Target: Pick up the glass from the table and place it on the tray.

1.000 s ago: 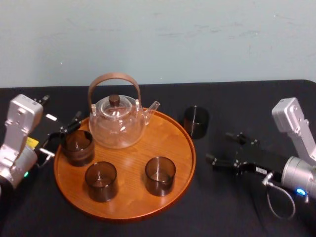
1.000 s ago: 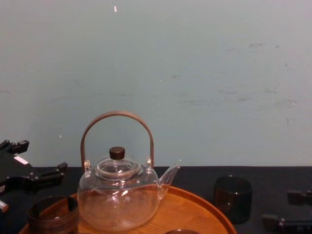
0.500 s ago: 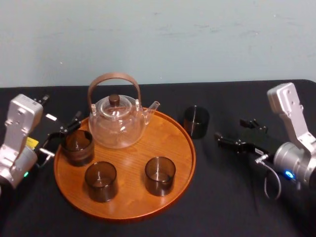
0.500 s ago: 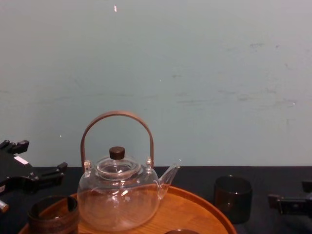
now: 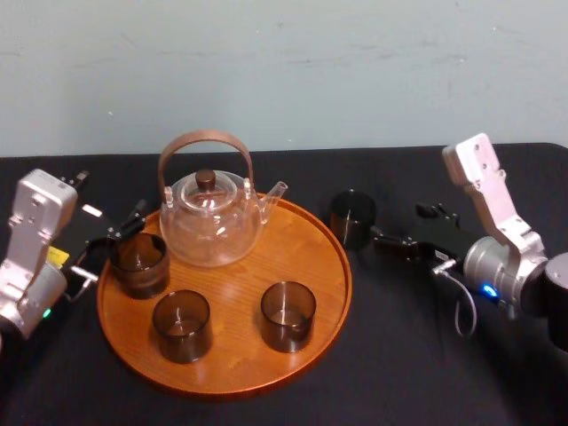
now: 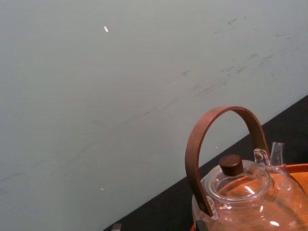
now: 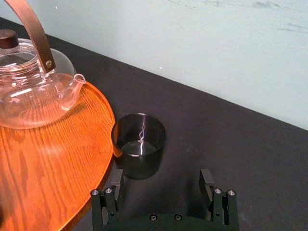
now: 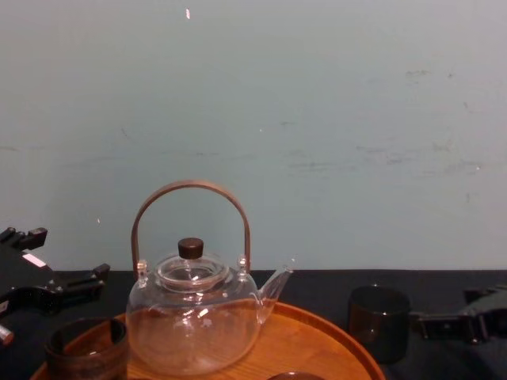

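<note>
glass [image 7: 138, 139]: upright on tabletop [image 7: 216, 130], just beside tray [image 5: 330, 266] rim
r pincer [image 7: 161, 179]: apart, low, just short of glass
l pincer [image 5: 111, 245]: apart, parked at tray's left edge

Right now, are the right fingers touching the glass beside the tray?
Cannot tell: the right wrist view has one finger overlapping the glass, hiding any gap.

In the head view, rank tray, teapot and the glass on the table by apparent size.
1. tray, widest by far.
2. teapot, handle included.
3. glass on the table, smallest, beside the tray's rim at about the teapot's distance. The open right gripper sits just right of it.
</note>
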Available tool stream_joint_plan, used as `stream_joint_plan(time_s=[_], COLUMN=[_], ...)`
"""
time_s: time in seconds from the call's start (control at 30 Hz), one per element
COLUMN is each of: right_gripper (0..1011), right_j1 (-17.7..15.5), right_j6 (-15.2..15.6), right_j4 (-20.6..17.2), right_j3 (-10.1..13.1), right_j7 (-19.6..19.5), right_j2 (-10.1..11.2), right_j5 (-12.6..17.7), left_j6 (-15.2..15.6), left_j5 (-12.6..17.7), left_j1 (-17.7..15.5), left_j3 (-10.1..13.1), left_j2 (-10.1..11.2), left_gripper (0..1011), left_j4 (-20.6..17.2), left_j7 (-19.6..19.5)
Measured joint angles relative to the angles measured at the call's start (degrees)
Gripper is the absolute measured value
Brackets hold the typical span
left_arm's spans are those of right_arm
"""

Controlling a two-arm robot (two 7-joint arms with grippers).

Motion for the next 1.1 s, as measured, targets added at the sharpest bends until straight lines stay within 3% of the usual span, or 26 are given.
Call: stream_joint_plan(time_s=[0.37,1.1], right_gripper=[1002,1002], right_j1=[5.3,7.4], right_j6=[0.0,-0.2], right_j4=[6.2,9.3], right_j3=[-2.2,-1.8], right_j7=[2.1,5.5], right_j2=[-3.2,-6.2], right_j5=[-3.4,-5.8], left_j6=[0.0,0.0], left_j5=[0.0,0.0], left_j1=[0.0,0.0], left_j3=[0.0,0.0], left_j2=[0.0,0.0], left_gripper=[1001,1001], left_j4=[0.0,0.0], left_j7=[0.0,0.0])
